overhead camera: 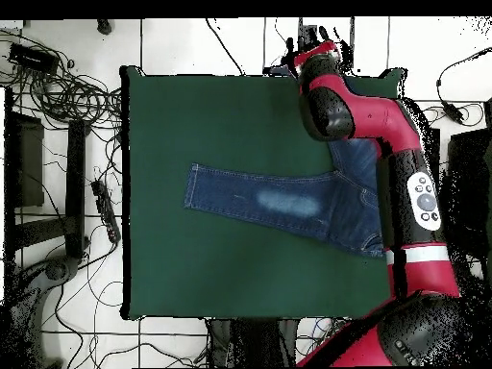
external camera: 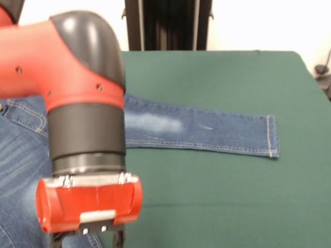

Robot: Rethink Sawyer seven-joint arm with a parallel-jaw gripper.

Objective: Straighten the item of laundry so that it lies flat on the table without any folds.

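The blue denim jeans (external camera: 207,129) lie on the dark green table (external camera: 232,196). One leg stretches flat to the right and ends in a stitched hem, with a faded whitish patch near its middle. The waist and the other part of the jeans lie at the left, largely hidden behind my arm. My gripper (external camera: 88,242) hangs at the bottom left, over the jeans' left part, and is cut off by the picture's edge. In the overhead view the jeans (overhead camera: 259,199) reach left from under my arm, and my gripper (overhead camera: 309,46) is near the table's (overhead camera: 192,269) top edge.
My red and black arm fills the left of the front view and runs along the right side of the table in the overhead view. Cables and a power strip (overhead camera: 104,207) lie on the floor left of the table.
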